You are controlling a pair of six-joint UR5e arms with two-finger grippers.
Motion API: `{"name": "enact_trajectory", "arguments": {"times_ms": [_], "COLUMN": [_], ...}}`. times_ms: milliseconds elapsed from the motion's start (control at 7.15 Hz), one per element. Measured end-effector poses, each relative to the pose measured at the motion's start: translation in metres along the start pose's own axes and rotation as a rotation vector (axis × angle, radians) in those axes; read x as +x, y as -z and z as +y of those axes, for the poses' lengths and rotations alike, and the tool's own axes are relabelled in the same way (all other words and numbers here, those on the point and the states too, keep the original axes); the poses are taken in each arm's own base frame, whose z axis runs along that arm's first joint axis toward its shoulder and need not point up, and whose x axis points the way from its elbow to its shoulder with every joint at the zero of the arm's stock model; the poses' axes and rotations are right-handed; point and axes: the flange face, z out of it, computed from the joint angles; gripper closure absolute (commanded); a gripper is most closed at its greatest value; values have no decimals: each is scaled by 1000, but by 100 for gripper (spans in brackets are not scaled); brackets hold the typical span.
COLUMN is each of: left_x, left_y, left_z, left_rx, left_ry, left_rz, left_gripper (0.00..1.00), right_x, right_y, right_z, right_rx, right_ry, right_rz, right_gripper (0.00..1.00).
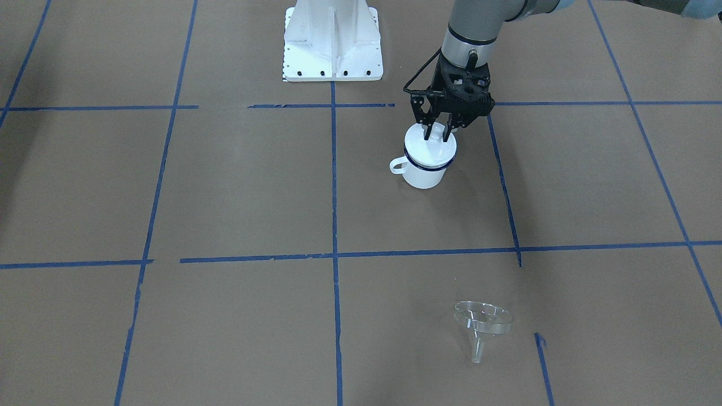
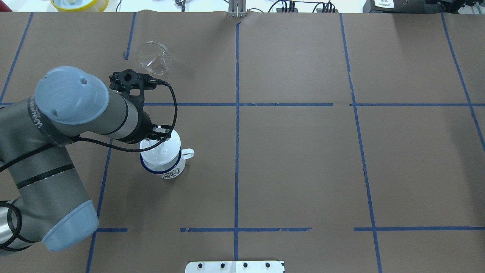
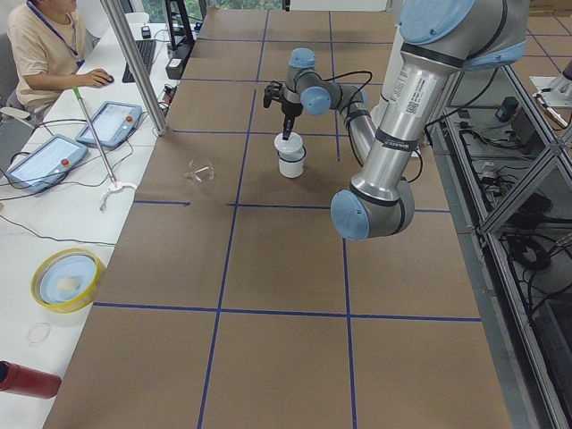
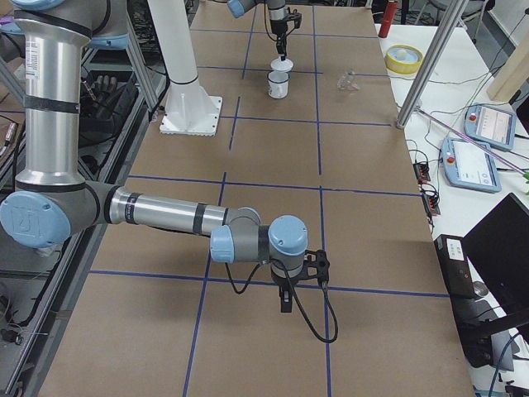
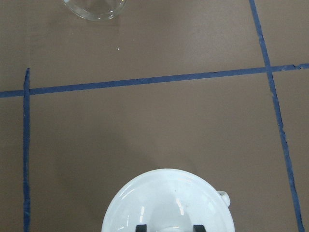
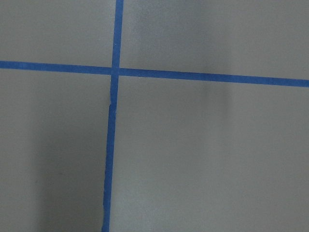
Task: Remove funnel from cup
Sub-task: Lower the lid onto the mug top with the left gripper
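Observation:
The cup (image 1: 423,176) is a white mug with a dark blue rim, upright on the brown table; it also shows in the overhead view (image 2: 171,171). A white round bowl-shaped piece (image 1: 434,148) is held tilted just above its mouth (image 2: 161,149) (image 5: 169,198). My left gripper (image 1: 437,134) points down from above, its fingers closed on this piece's centre (image 5: 169,228). The clear funnel (image 1: 484,318) lies on its side on the table, well away from the cup (image 2: 153,57) (image 5: 94,7). My right gripper (image 4: 285,304) hangs over bare table far away; I cannot tell its state.
The white robot base plate (image 1: 333,39) stands behind the cup. Blue tape lines cross the table. A yellow-rimmed bowl (image 3: 67,277), tablets and a seated operator (image 3: 45,45) are beyond the table's far edge, with a metal pole (image 3: 134,67) at that edge.

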Motion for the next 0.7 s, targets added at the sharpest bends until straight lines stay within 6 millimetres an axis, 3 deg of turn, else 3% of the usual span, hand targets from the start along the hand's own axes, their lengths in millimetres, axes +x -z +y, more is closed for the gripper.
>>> {"name": "enact_trajectory", "arguments": {"times_ms": [699], "left_x": [1], "left_y": [-12], "left_z": [7], "left_rx": [-19], "left_ry": [6], "left_rz": [-15], "left_gripper": [100], "right_x": [0], "right_y": [0], "right_z": [0], "right_rx": [0], "right_ry": [0], "right_rz": [0], "right_gripper": [0]}}
